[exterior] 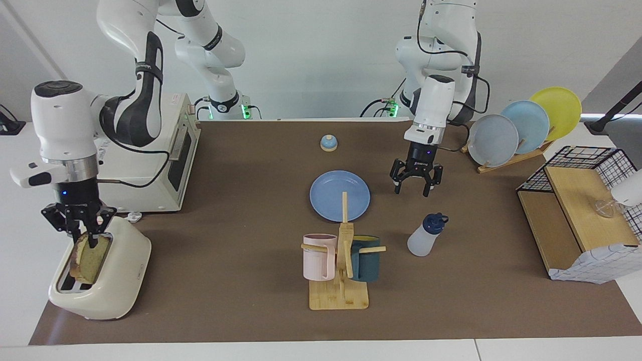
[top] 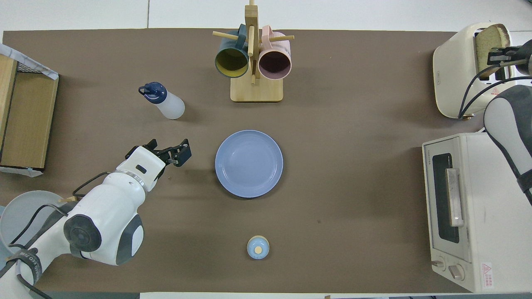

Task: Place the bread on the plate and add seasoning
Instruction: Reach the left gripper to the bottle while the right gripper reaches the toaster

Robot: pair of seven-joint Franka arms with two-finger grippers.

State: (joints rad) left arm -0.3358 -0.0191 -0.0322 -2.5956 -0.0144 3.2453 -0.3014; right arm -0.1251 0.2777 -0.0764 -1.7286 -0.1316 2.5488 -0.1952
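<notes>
The bread (exterior: 91, 259) stands upright in the cream toaster (exterior: 113, 281) at the right arm's end of the table, its top sticking out of the slot. My right gripper (exterior: 84, 237) has come down onto it at a tilt, fingers closing on the slice's top edge; the overhead view shows the same gripper at the bread (top: 490, 41). The blue plate (exterior: 339, 196) (top: 248, 163) lies bare mid-table. My left gripper (exterior: 412, 191) (top: 172, 150) hangs open over the cloth beside the plate. The seasoning bottle (exterior: 424, 236) (top: 164, 101) stands farther from the robots than that gripper, untouched.
A toaster oven (exterior: 150, 165) sits next to the toaster, nearer the robots. The wooden mug rack (exterior: 341, 260) with two mugs stands just past the plate. A small blue bell (exterior: 328, 143) lies near the robots. A plate rack (exterior: 521, 130) and wire shelf (exterior: 577, 210) fill the left arm's end.
</notes>
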